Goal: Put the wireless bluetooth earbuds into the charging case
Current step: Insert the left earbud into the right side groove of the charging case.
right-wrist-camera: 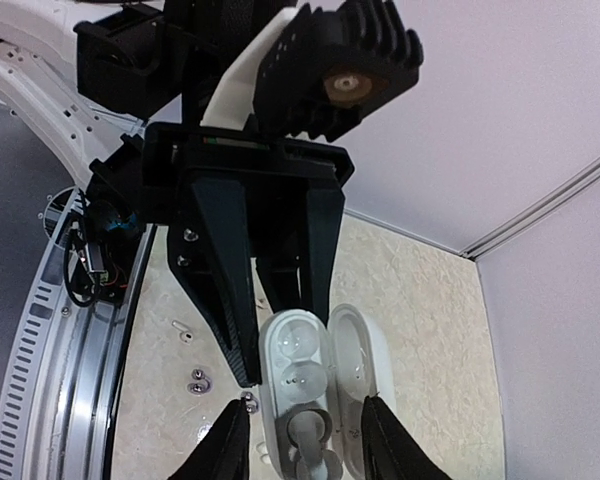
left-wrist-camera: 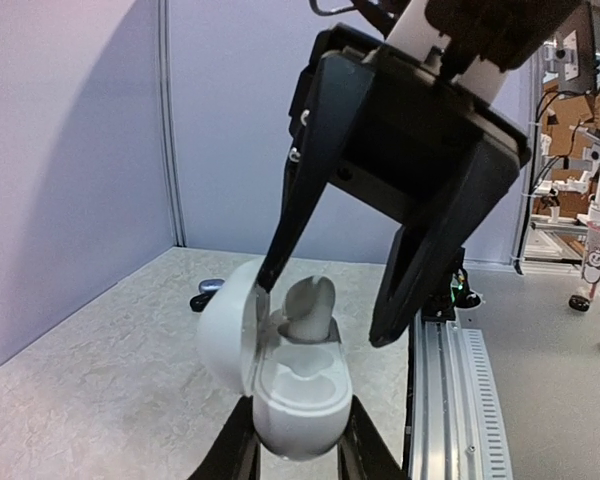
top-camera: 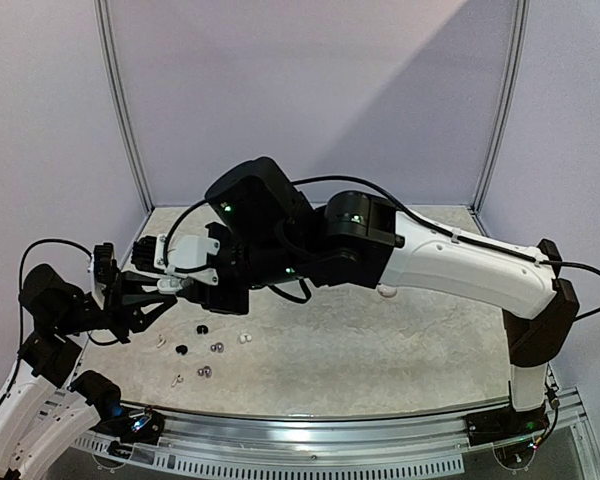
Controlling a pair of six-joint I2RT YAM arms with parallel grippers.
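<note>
Scene: we see two arms meet above the surface [top-camera: 380,340] at the left centre of the overhead frame, with a white charging case [left-wrist-camera: 295,400] between them.
Left hand: the left hand [left-wrist-camera: 298,440] is clamped on the lower body of the case and holds it off the surface, its lid [left-wrist-camera: 225,325] swung open to the left of its own wrist view.
Right hand: the right hand [right-wrist-camera: 305,420] hangs over the case with its jaws apart, one finger on each side, gripping nothing.
Task's thing: a grey earbud [left-wrist-camera: 308,308] stands in one socket, directly between the right fingers and touching neither.
Key relation: the bud lies straight ahead of the right hand, its long axis pointing up out of the socket toward that hand. We judge the right hand the nearer, since the left is taken up with the case.
Look: the bud is small, matt and pale grey, with a notched top. It seems to us to sit proud rather than fully seated.
Case: the empty socket [right-wrist-camera: 295,345] lies beyond the bud in the right wrist view.
Remaining: loose earbuds [top-camera: 218,347], black and white, dot the surface below the hands.
</note>
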